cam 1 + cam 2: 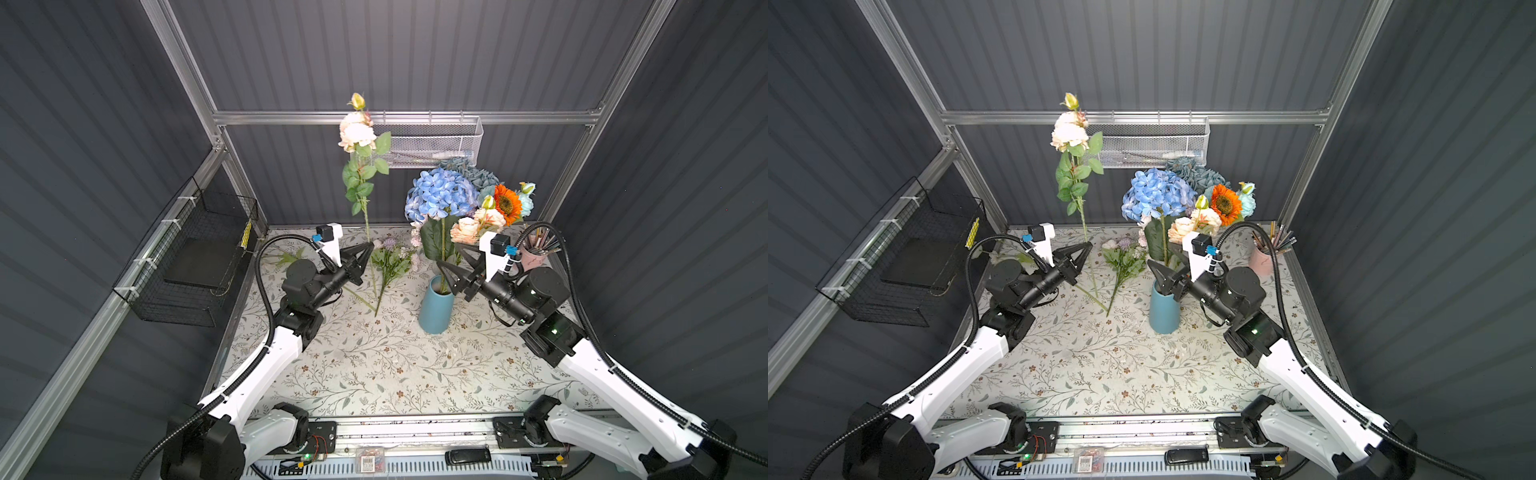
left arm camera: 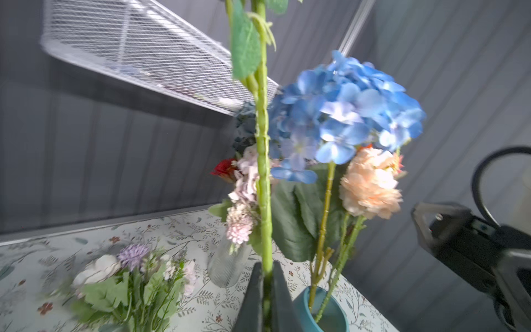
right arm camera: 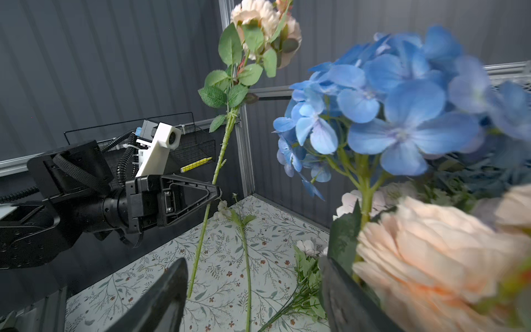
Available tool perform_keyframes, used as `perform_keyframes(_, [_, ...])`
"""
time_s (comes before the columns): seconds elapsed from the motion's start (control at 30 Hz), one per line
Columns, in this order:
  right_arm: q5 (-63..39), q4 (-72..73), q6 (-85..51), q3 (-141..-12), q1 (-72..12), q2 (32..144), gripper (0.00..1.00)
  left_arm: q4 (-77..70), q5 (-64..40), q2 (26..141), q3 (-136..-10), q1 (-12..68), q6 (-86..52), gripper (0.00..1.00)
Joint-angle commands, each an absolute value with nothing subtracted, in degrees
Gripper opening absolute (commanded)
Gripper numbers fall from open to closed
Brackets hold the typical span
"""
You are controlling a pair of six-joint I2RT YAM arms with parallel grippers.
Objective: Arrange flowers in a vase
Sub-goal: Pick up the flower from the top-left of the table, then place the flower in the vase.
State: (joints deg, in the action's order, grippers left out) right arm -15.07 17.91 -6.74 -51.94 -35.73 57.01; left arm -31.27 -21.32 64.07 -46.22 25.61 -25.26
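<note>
Nearest you, the metal rail (image 1: 415,430) carries both arm bases, with a small clear box (image 1: 368,459) and a black device (image 1: 467,456) in front of it. Beyond it the table (image 1: 395,374) has a printed leaf-and-blossom cover. Dark ribbed walls on an aluminium frame close it in on three sides.

Take the blue vase (image 1: 434,309) as your mark. It stands upright and already holds the blue hydrangea (image 1: 440,199), an orange sunflower (image 1: 508,203) and peach blooms (image 1: 465,230). The hydrangea's head and dark leaves hang over the vase's mouth.

Your right tool (image 1: 449,257) sits just beside that mouth, jaws apart, with nothing clamped between them. On the vase's other side, well apart from it, your left tool (image 1: 368,247) is closed on the stem of a tall cream-peach rose (image 1: 357,135), held nearly upright. You cannot tell whether the stem's lower end touches the table.

Between the rose and the vase, a lilac bunch (image 1: 390,262) lies flat on the table; a loose stem lies mostly behind your left arm.

Behind the vase a white mesh basket (image 1: 432,143) hangs on the back wall. A black wire basket (image 1: 195,257) hangs on the wall beyond your left arm. A pink cup (image 1: 534,255) of pencils stands beyond your right arm.
</note>
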Motion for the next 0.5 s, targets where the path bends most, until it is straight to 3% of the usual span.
perform_keyframes(0.0, [-22.2, 18.3, -8.0, -56.1, -36.8, 59.4, 0.71, -33.5, -22.5, 62.4, -48.5, 30.5, -17.1, 0.0])
perform_keyframes(0.27, [-25.8, 19.7, -9.7, -59.9, -37.8, 63.8, 0.67, -31.3, -23.2, 65.5, -51.6, 38.5, -10.2, 0.0])
perform_keyframes(0.47, [-27.3, 20.6, -10.2, -60.5, -37.8, 65.4, 0.54, -33.0, -24.3, 68.8, -53.2, 41.6, -9.0, 0.0])
